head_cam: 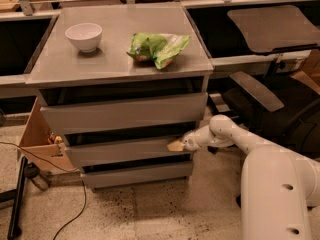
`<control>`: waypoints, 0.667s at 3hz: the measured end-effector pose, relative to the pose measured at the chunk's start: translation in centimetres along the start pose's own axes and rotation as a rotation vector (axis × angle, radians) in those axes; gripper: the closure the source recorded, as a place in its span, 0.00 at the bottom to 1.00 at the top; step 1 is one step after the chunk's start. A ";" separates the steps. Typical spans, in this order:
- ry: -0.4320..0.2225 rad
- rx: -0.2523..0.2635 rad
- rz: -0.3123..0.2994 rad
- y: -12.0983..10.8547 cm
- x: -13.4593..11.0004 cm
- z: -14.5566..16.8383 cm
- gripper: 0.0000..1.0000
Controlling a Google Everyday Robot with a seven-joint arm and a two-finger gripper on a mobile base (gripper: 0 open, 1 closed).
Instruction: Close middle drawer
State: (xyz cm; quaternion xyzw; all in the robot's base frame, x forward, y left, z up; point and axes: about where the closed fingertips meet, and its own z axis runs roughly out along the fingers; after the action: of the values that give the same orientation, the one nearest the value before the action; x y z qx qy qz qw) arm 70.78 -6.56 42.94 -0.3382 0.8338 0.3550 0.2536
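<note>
The middle drawer (pixel 120 151) is a wide shallow grey drawer with a plain flat front, second of three in the grey cabinet (pixel 120 59). It stands slightly out, with a dark gap above its front. My gripper (pixel 176 145) is at the drawer front's right end, its pale tip touching the front near the top edge. My white arm (pixel 235 134) reaches in from the right.
A white bowl (pixel 83 36) and a green bag (pixel 157 46) lie on the cabinet top. The top drawer (pixel 125 111) and bottom drawer (pixel 137 175) are in the same cabinet. A cardboard box (pixel 37 144) stands left, a dark office chair (pixel 270 99) right, cables on the floor.
</note>
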 end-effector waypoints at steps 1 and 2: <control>-0.005 0.008 0.000 0.1 0.3 -0.2 1.00; 0.011 0.010 -0.008 1.3 1.1 -1.3 1.00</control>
State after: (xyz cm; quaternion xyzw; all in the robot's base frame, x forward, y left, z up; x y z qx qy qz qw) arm 68.89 -7.26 43.54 -0.3421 0.8356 0.3478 0.2523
